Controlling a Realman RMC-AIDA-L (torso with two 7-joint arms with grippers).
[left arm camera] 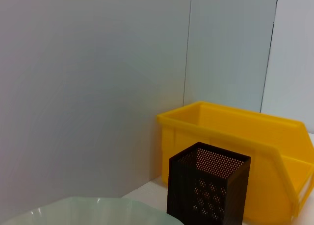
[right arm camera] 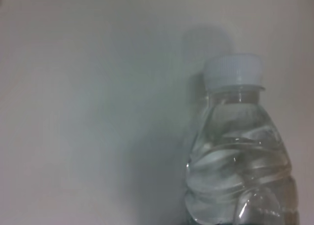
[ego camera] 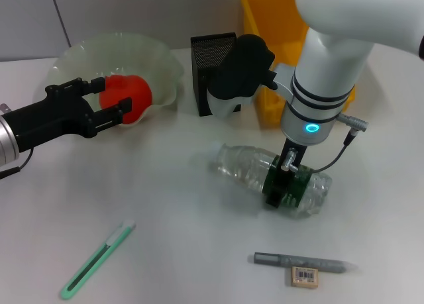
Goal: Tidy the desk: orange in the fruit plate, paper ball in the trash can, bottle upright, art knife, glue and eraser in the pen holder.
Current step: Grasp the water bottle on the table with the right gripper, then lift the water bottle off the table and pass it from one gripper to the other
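Orange (ego camera: 129,95) is sitting in fruit plate w/ left pincer (ego camera: 112,105) open around it, bottle (ego camera: 271,175) is lying mid-bench w/ right pincer (ego camera: 281,188) clamping it, while knife (ego camera: 96,261), glue (ego camera: 301,261), eraser (ego camera: 305,276) are waiting near edge.

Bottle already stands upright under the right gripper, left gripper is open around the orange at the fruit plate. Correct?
Not quite. In the head view the bottle lies on its side on the desk, with the right gripper closed around it. The rest stands: the left gripper is open around the orange at the fruit plate.
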